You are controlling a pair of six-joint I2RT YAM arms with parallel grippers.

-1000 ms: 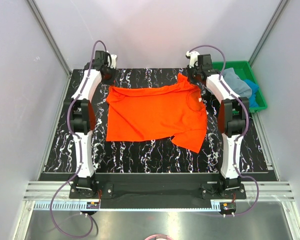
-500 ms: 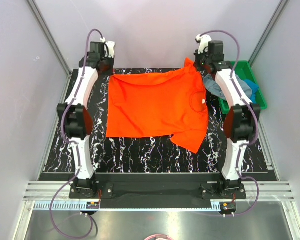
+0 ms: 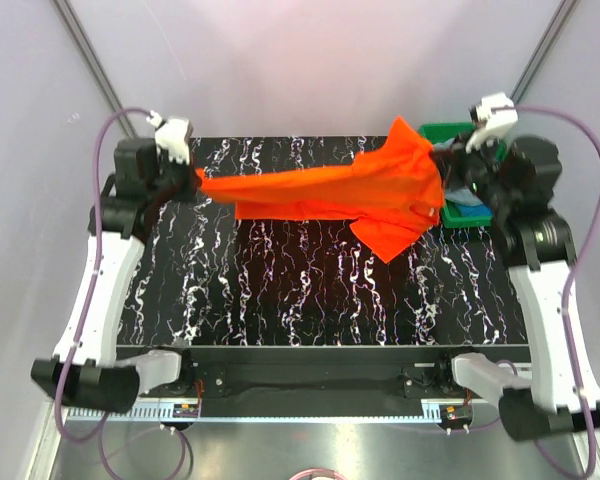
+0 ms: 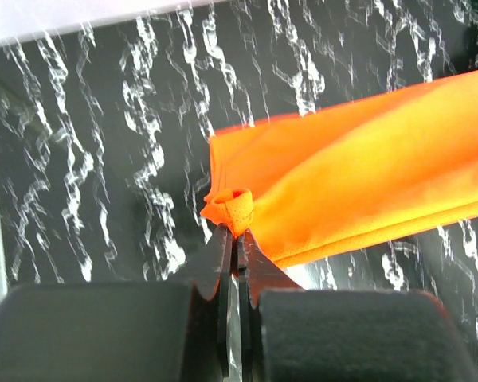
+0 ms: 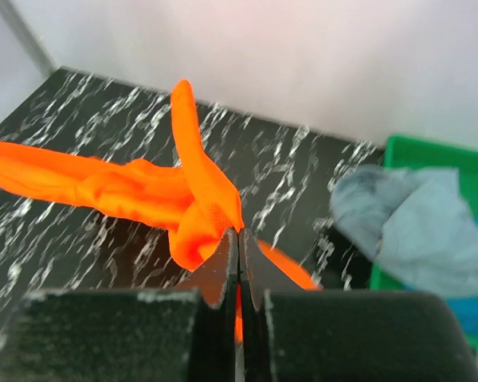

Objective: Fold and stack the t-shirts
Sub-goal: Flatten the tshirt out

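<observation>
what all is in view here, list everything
bright orange cloth t-shirt: one, orange, lifted and stretched between both grippers above the table
grey-blue cloth shirt: one, grey-blue, crumpled in the tray
bright blue cloth shirt: one, blue, in the tray next to the grey-blue one
green plastic tray: one, green, at the table's far right corner
black marbled table: one, black with white veins, below the arms
left gripper: one, black, shut on the t-shirt's left end
right gripper: one, black, shut on its right end

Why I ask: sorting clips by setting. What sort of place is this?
Probably a robotics lab cell: bare white walls, aluminium posts, black marbled table, bolted-down robot arms holding an orange t-shirt.
</observation>
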